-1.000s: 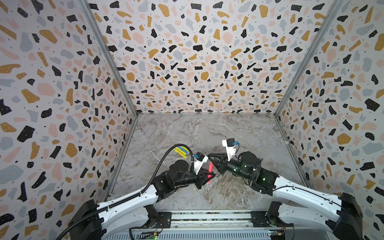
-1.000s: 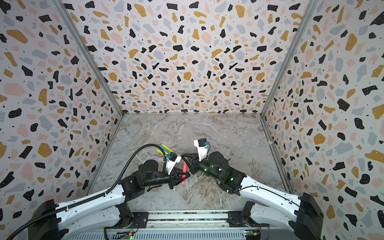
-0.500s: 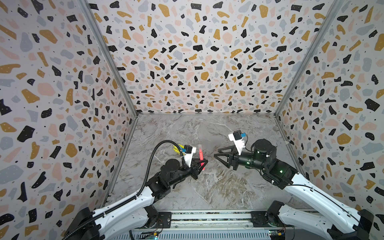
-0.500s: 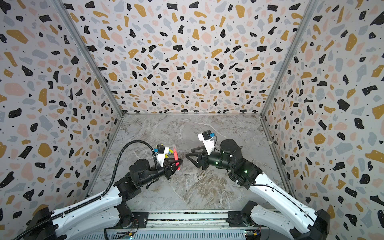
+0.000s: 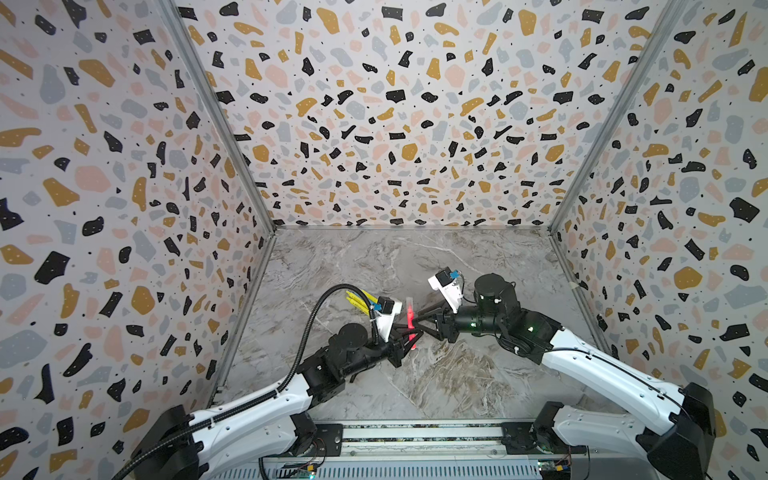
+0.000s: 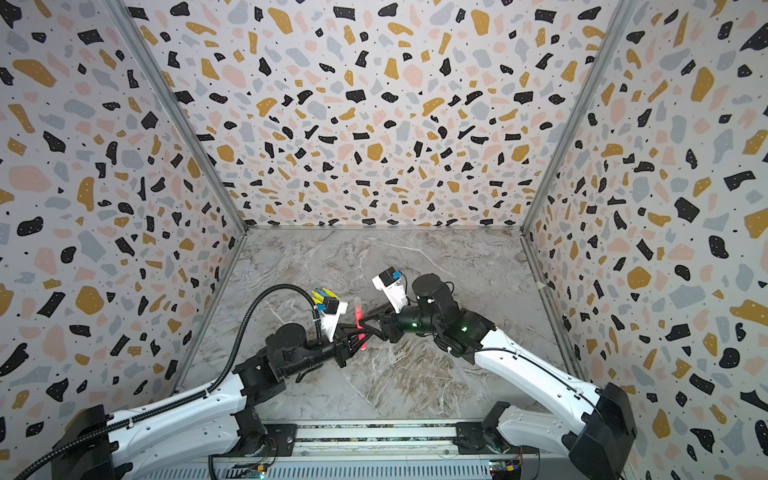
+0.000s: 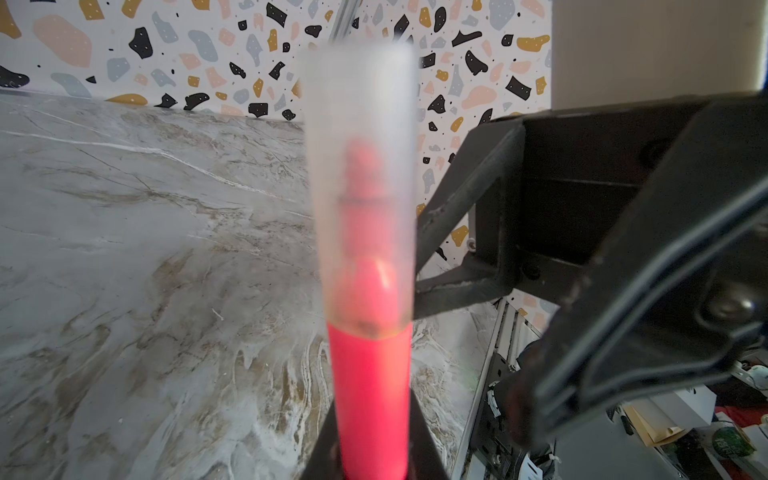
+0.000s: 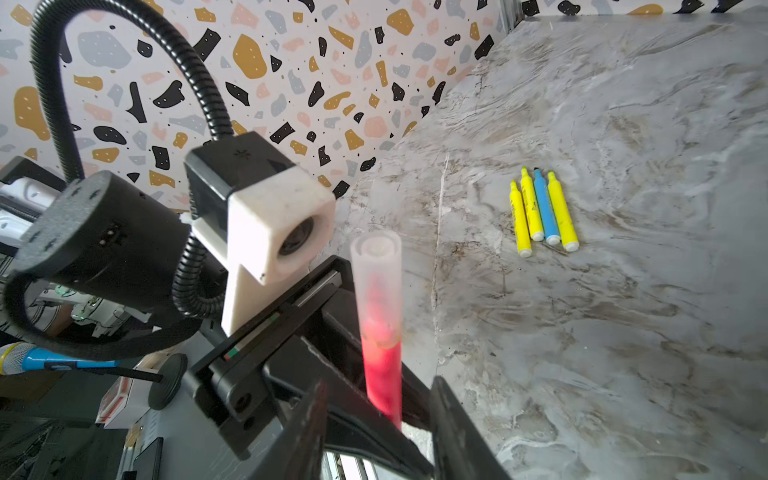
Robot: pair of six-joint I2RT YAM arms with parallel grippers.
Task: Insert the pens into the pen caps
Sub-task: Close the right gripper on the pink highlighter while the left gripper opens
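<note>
My left gripper point(image 5: 406, 334) is shut on the lower barrel of a pink-red pen point(image 5: 411, 322), holding it upright above the floor. A translucent cap point(image 7: 361, 166) sits over its tip, also seen in the right wrist view as cap point(image 8: 376, 282). My right gripper point(image 5: 418, 323) comes in from the right, open, its fingertips just short of the pen point(image 8: 382, 374). Three yellow pens and a blue one point(image 8: 542, 212) lie side by side on the floor, partly hidden behind the left wrist camera in both top views point(image 6: 320, 296).
The marble floor point(image 5: 457, 374) is boxed in by terrazzo walls on three sides, with a metal rail point(image 5: 415, 432) along the front. The left arm's black cable hose point(image 5: 320, 307) arcs over the lying pens.
The right gripper backed away to the right with its jaws apart, then came back. It now stands just right of the pen. The left gripper kept hold of the capped pen throughout and shifted slightly toward the back.
</note>
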